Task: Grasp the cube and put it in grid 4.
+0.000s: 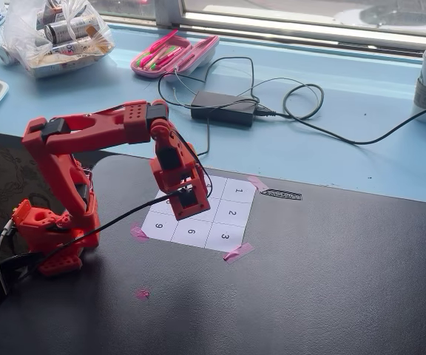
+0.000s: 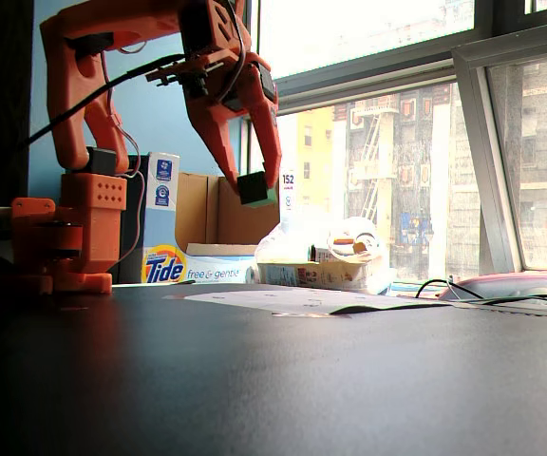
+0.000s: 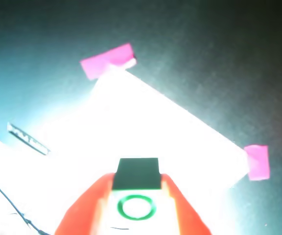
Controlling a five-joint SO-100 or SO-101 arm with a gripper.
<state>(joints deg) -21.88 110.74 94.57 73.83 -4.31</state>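
My hand [image 2: 257, 187] is clamped on the cube [image 2: 254, 188], carrying it well above the numbered sheet [image 1: 228, 222] on the counter [image 1: 331, 281], and because glare whites out the cells beneath me, I could release it over a neighbour of grid 4.

the red arm [image 1: 87, 148] is folded over, forearm pointing down; its gripper [image 2: 252, 188] hangs in the air, fingers [image 2: 269, 133] closed, the cube [image 2: 254, 188] pinched at their tips.
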